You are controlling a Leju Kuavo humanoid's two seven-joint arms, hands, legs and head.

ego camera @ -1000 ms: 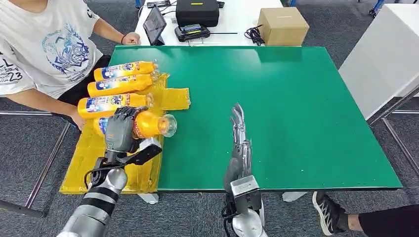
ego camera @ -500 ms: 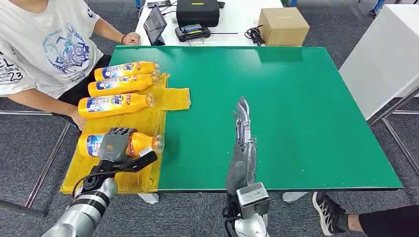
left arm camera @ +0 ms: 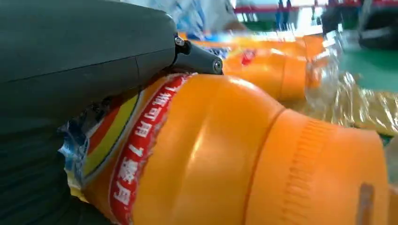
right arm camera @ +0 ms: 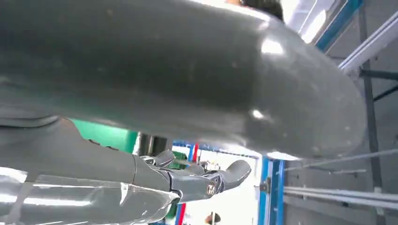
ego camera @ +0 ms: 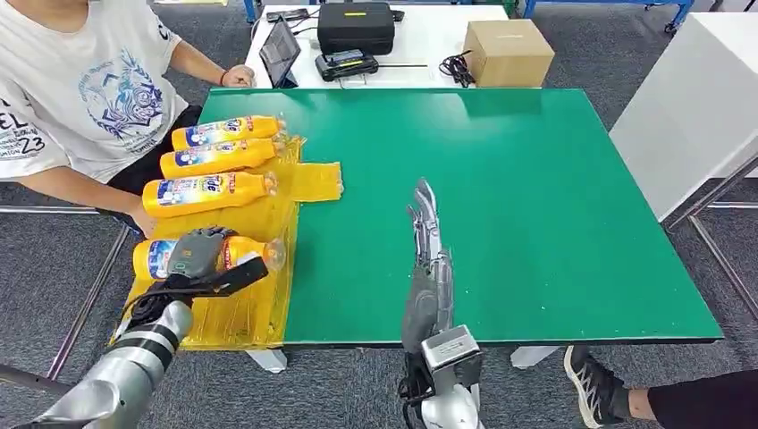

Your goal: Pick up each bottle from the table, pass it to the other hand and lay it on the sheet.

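Yellow sheet [ego camera: 234, 315] holds four bottles [ego camera: 207, 191] beside person [ego camera: 85, 89].

Orange bottle [ego camera: 234, 254] — green table [ego camera: 536, 206]

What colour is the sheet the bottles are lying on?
Yellow; the sheet shows best in the head view.

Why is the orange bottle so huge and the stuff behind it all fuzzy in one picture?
In the left wrist view the camera sits right behind the left hand holding the orange plastic bottle, so the bottle looks huge and the other bottles behind it go out of focus. In the head view everything is evenly lit and sharp. In the right wrist view bright glare streaks the grey cover.
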